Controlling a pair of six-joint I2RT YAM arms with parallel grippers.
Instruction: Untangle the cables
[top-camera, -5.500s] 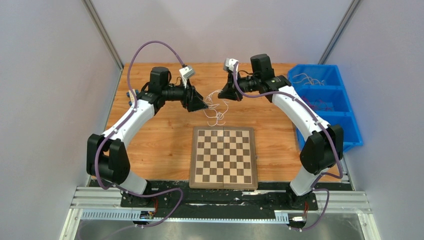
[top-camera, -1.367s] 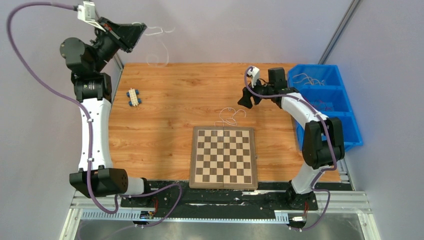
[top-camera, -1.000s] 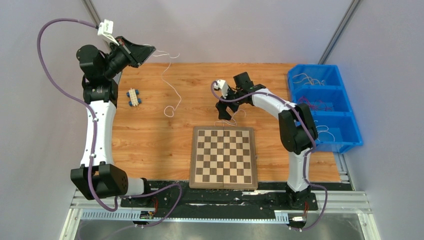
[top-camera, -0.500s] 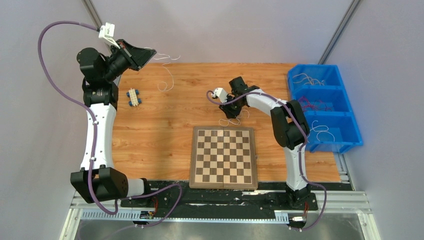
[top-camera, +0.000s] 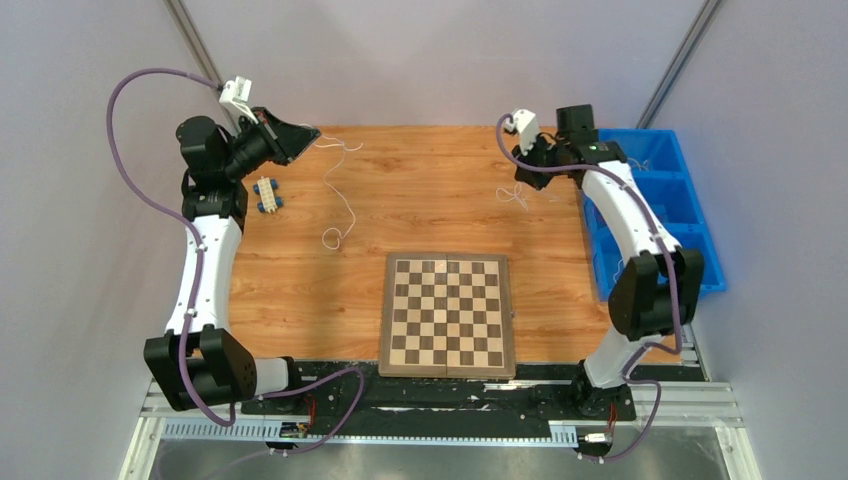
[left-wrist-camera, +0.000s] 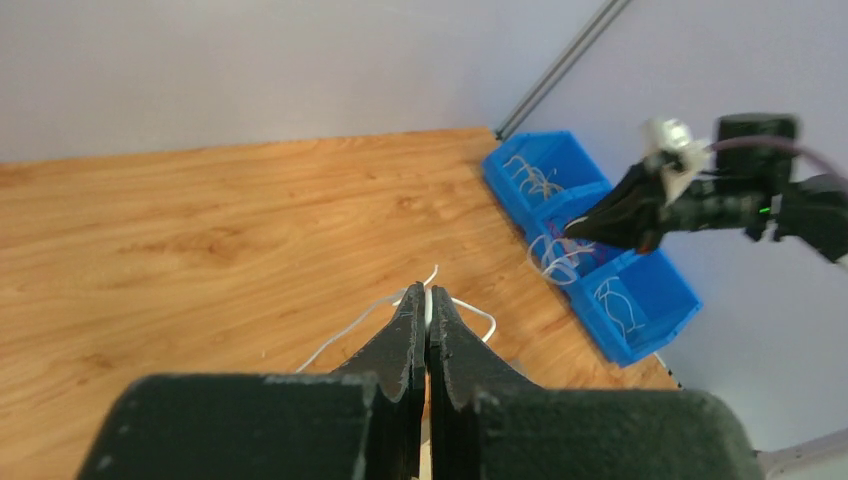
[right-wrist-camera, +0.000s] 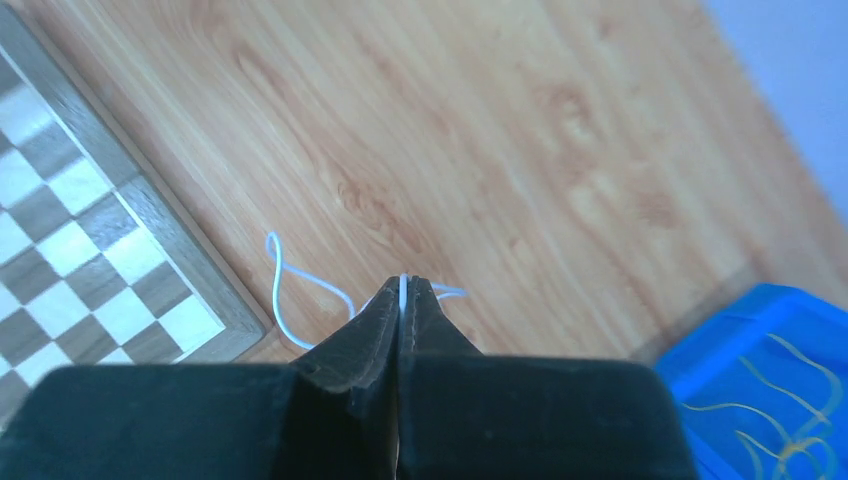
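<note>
Pinching a thin white cable (top-camera: 330, 238) between the tips of the left claw (left-wrist-camera: 427, 305), pressed tight together on the strand, up over the far left corner of the table (top-camera: 420, 190). Trailing down from that claw in the overhead view, curving across the wood and ending in a small loop left of the chessboard (top-camera: 447, 313), clear of its edge. Over on the right now: clamping a second white cable (top-camera: 514, 196) in the right claw (right-wrist-camera: 402, 290), tips closed flat on the wire. Dangling below that claw in a few loose loops, between the chessboard's far right corner and the blue bin (right-wrist-camera: 760, 330); touching the wood or not, hard to tell. Holding the two cables well apart, one on each side of the table's far half. Lying in the bin's compartments, more thin wires (right-wrist-camera: 770, 410), yellowish in the right wrist view. Sitting on the wood close by the left arm, a small cream toy car with blue wheels.
</note>
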